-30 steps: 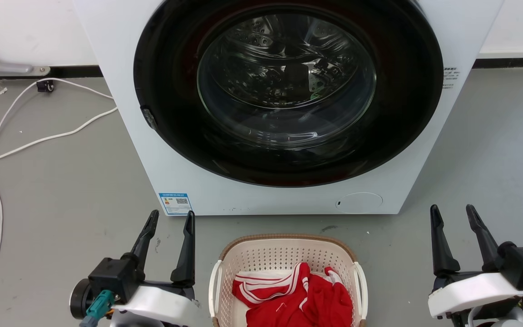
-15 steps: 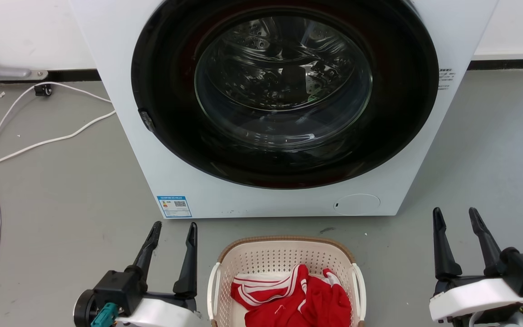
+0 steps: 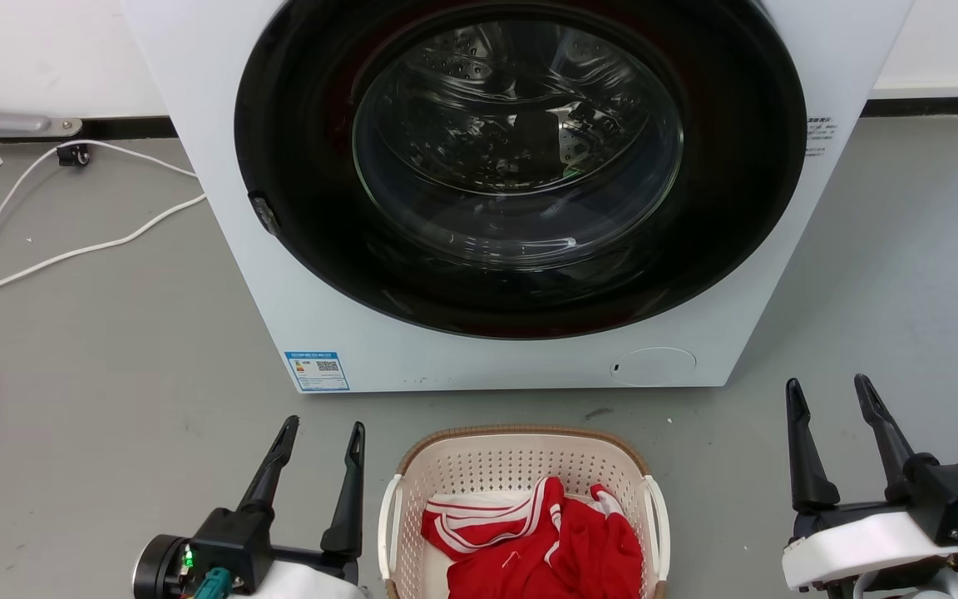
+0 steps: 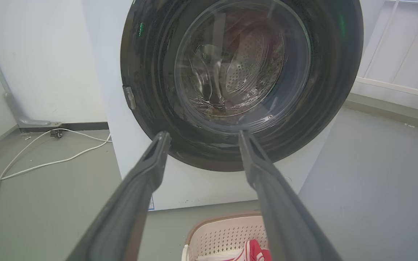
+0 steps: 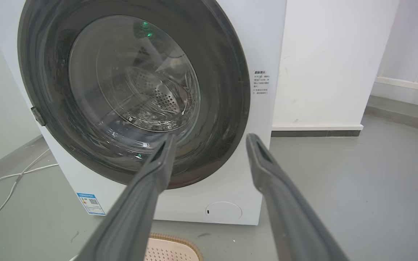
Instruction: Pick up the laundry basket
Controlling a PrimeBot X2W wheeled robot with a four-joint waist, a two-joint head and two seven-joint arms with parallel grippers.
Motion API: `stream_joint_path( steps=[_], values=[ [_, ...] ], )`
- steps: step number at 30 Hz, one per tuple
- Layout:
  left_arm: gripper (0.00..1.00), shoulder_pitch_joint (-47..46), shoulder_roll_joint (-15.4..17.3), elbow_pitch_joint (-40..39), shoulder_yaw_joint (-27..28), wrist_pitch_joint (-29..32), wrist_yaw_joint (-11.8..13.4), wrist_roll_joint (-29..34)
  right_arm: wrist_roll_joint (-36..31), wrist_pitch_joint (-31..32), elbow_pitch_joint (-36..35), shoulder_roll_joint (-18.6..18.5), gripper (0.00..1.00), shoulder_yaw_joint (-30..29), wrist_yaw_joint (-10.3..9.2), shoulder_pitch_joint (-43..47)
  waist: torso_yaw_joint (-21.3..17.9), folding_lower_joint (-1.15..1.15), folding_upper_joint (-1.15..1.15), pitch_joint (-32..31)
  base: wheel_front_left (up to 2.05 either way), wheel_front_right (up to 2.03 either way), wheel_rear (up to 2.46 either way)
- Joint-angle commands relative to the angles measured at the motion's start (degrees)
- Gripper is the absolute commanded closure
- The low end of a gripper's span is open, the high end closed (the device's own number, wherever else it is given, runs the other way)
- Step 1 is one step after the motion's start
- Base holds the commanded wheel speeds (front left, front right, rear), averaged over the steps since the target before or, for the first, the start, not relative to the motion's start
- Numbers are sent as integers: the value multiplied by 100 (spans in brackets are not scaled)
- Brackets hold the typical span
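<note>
2 grippers show at the bottom of the head view, both empty with fingers spread apart: the left gripper (image 3: 323, 428) at lower left, the right gripper (image 3: 827, 387) at lower right; the laundry basket (image 3: 520, 466) stands on the grey floor (image 3: 113, 349) at bottom centre between them, touching neither, nearer the left one; a red garment (image 3: 545, 549) with white stripes lies inside; the washing machine (image 3: 479, 366) stands just above it in the frame; a white cable (image 3: 71, 254) trails at left.
</note>
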Motion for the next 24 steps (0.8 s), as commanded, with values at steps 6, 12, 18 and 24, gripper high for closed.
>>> stream_joint_path(
  steps=[6, 12, 18, 24],
  values=[
    [0, -80, -24, -63, 59, -82, -29, 315, -152, -65, 8, 9, 0, -4, -2, -103, -3, 0, 0, 36, 0, 0, 0],
    [0, -22, -36, -142, 77, -82, -64, 301, -135, -65, 9, 9, 0, 6, -2, -22, 15, 0, 0, 9, 0, 0, 0],
    [0, 44, -46, -116, 122, -75, -90, 196, -123, -65, -51, 9, 0, 30, -2, 7, 18, 0, 0, 6, 0, 0, 0],
    [0, 15, -48, -55, 124, -70, -112, 149, -124, -65, -42, 9, 0, 20, -2, 6, 21, 0, 0, 16, 0, 0, 0]
  ],
)
